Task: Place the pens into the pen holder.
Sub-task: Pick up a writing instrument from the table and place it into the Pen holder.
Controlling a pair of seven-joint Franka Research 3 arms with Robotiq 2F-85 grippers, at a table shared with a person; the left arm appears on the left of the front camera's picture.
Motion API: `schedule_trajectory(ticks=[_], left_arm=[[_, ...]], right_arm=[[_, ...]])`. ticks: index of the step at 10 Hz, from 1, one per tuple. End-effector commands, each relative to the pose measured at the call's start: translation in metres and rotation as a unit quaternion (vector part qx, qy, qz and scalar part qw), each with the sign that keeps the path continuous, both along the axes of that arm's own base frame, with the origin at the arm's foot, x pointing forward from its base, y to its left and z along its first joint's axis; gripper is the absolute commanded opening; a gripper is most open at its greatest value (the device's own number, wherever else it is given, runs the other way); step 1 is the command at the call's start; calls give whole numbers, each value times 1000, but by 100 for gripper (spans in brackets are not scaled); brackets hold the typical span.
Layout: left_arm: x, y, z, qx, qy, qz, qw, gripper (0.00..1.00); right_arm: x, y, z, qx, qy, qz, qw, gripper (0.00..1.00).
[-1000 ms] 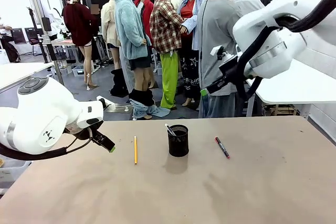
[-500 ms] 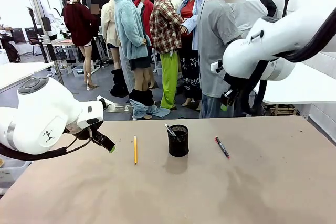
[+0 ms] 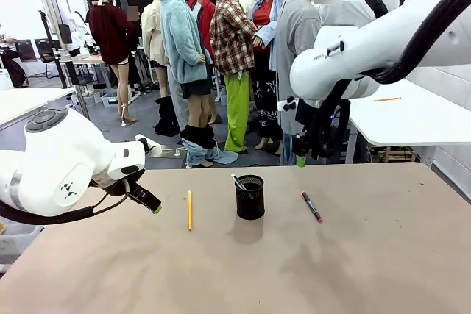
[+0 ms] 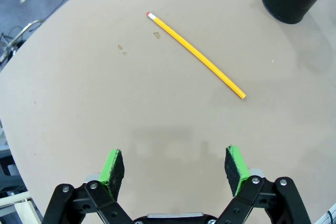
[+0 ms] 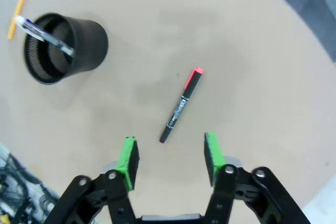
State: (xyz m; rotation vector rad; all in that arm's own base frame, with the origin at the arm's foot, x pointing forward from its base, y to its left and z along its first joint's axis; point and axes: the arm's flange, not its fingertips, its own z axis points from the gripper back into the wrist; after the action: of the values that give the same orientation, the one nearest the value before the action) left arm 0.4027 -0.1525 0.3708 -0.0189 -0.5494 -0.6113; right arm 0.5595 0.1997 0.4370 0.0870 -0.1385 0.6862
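Tabletop (image 3: 383, 270) space carries all the task's things. The right gripper (image 5: 169, 155) hangs above the far right part of the table, fingers moderately apart and empty, looking straight down on the dark marker (image 5: 181, 106). The left gripper (image 4: 174, 165) waits low at the left, fingers spread wide with nothing between them, facing the yellow pencil (image 4: 197, 56). The pen holder (image 3: 250, 198) stands upright mid-table, between the two loose pens. The slim grey pen (image 3: 238, 181) already leans inside it; the pencil lies flat to its left and the marker flat to its right. The step in hand looks like the approach to the marker. Next, the right gripper should descend, straddle the barrel across its width, and close.
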Motion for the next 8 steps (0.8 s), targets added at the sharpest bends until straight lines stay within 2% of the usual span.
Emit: schedule_trajectory(ticks=[1, 5, 7, 8], left_arm=[[0, 2, 0, -1, 0, 2, 1000, 100], [0, 2, 0, -1, 0, 2, 1000, 100], [0, 2, 0, -1, 0, 2, 1000, 100], [0, 2, 0, -1, 0, 2, 1000, 100]], right_arm=[[7, 1, -25, 1, 19, -26, 999, 65], [3, 8, -76, -50, 54, -44, 996, 65], [4, 12, -94, -75, 53, -54, 994, 65], [5, 13, -103, -69, 64, -55, 994, 65]])
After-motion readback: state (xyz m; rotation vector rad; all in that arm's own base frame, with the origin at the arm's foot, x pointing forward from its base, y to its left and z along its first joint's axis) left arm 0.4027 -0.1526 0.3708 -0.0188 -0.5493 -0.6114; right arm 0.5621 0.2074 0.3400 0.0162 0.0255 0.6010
